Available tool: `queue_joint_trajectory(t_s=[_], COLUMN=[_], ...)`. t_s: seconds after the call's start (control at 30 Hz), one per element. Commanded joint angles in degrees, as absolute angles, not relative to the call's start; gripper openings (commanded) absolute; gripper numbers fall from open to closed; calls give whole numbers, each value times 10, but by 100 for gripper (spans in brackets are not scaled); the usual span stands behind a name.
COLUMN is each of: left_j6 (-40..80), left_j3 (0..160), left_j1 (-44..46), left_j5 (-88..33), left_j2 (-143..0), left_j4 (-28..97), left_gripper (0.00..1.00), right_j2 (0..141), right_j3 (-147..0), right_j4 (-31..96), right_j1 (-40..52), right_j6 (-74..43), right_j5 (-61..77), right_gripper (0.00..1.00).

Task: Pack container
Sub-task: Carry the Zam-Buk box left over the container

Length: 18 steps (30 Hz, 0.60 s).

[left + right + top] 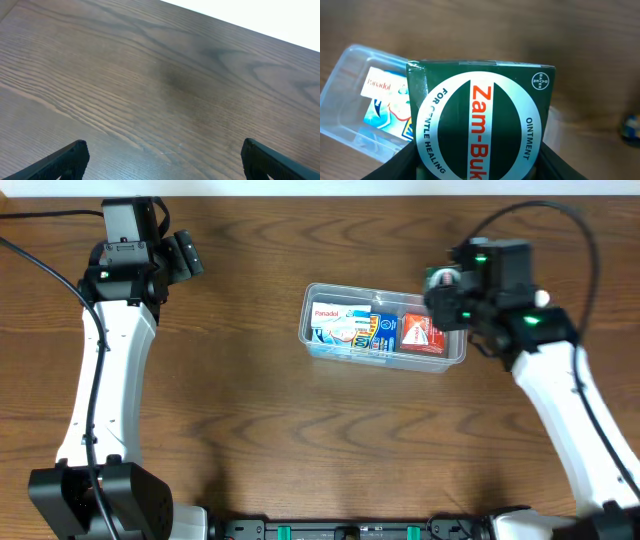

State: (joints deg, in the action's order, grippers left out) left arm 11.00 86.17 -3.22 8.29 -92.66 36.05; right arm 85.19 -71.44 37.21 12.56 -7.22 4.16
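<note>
The clear plastic container (312, 338) lies at the table's centre right, holding a white and blue Panadol box (335, 323), a blue and yellow box (380, 330) and a red box (422, 333). My right gripper (443, 288) hovers over the container's right end, shut on a green Zam-Buk ointment box (485, 120). In the right wrist view the container (350, 65) and the Panadol box (385, 97) lie behind that box. My left gripper (183, 252) is open and empty at the far left, over bare wood (165, 100).
The dark wooden table (250, 440) carries both arms' bases at its front edge. A small blue thing (631, 129) shows at the right edge of the right wrist view, blurred.
</note>
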Motion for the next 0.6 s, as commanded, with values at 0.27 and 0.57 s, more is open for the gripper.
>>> queue_joint_trajectory(t_s=[0.27, 0.57], left_j6=[119, 119], left_j3=[872, 872], left_j1=[-34, -34], left_j5=[84, 84], left_j2=[-918, -918], left_j4=[362, 362], left_gripper=[98, 98], right_j2=[984, 1040], right_j3=[-715, -715], right_j4=[326, 303], right_j1=[179, 205], right_j6=[-104, -144], right_j5=[15, -3], right_gripper=[34, 34])
